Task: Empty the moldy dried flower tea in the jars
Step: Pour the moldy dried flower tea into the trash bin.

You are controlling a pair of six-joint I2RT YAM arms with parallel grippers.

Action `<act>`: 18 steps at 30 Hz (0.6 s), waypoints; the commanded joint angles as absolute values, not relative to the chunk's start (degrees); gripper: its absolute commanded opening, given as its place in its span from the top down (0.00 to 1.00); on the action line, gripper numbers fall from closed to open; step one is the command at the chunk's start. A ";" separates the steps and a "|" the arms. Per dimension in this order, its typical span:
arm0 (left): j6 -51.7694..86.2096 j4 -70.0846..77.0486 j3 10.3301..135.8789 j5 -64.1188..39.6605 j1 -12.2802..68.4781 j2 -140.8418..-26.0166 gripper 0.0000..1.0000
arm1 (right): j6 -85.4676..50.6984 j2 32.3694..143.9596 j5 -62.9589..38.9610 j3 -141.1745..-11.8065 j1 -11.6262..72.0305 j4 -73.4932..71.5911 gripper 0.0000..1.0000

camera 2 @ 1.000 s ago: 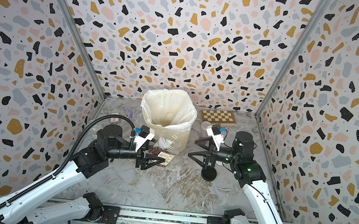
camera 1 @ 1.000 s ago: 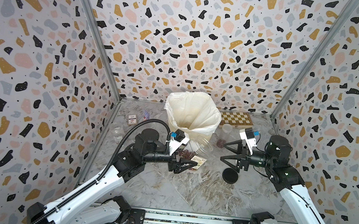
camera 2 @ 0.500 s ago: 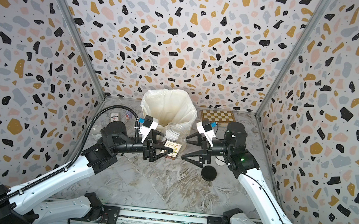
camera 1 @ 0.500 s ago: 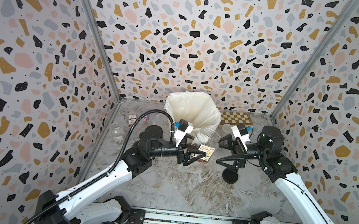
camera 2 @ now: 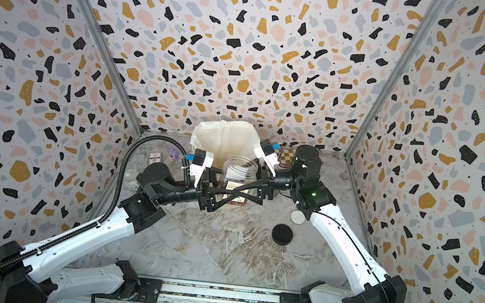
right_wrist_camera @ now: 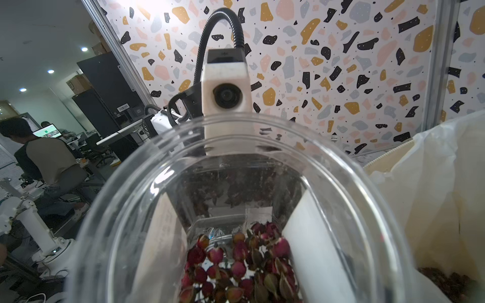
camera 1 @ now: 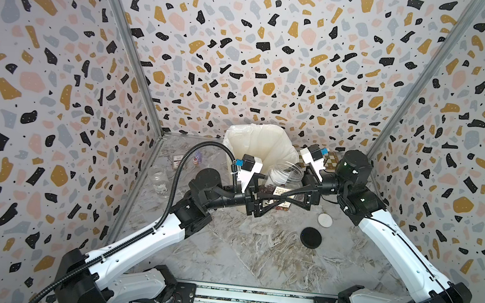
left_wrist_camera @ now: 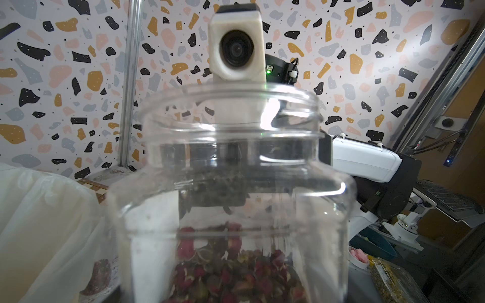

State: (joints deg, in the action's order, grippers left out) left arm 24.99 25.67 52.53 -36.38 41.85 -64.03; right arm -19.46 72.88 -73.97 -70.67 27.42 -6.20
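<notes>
**Mia:** Where is the tea?

**Ben:** The tea (right_wrist_camera: 236, 262) sits at the bottom of the jar (camera 1: 284, 175). The jar has no lid, and its mouth points up. It is just in front of the bin (camera 1: 261, 142).

**Mia:** Who has it?

**Ben:** The left gripper (camera 1: 268, 202) grips it by the sides.

**Mia:** And the right gripper?

**Ben:** The right gripper (camera 1: 284, 196) faces it from the other side. Its fingers stand wide, one on each side of the jar. I can't tell if they squeeze it.

**Mia:** What else is there?

**Ben:** A black lid (camera 1: 310, 237) and a white lid (camera 1: 325, 220) lie on the table (camera 1: 254, 253) by the right arm. A second jar (camera 1: 159, 178) stands near the left wall.
</notes>
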 commanded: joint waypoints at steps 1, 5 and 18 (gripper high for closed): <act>27.04 34.58 52.94 -35.24 42.14 -63.79 0.42 | -22.66 73.08 -75.56 -74.88 27.86 -10.97 0.06; 28.60 38.02 51.50 -33.53 42.16 -63.81 0.42 | -24.11 74.01 -76.26 -76.38 28.27 -11.41 0.09; 29.56 38.83 48.65 -30.58 42.15 -63.04 0.41 | -25.51 73.39 -75.79 -76.38 28.27 -10.99 0.10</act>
